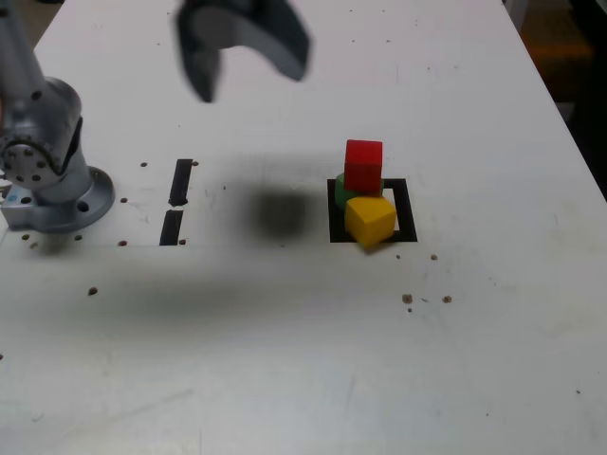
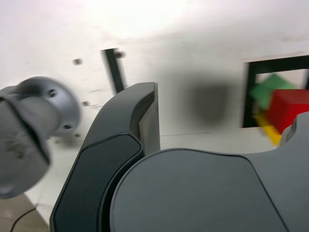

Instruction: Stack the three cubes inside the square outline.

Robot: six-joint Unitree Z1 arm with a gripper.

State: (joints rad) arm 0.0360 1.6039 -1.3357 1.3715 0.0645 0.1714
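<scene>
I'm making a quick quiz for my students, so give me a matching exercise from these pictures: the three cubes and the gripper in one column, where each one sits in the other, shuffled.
Things:
1. red cube
2. green cube
3. yellow cube
4. gripper

Places:
A. tilted at the square outline's near edge
B. raised over the table, holding nothing
C. on top of another cube
D. underneath the red cube

Pairs: 1-C, 2-D, 3-A, 4-B

White desk point(image 1: 313, 379) fills the view, speckled with small brown crumbs point(image 1: 408, 299); dim brownish floor point(image 1: 560, 47) past its far right corner.
</scene>
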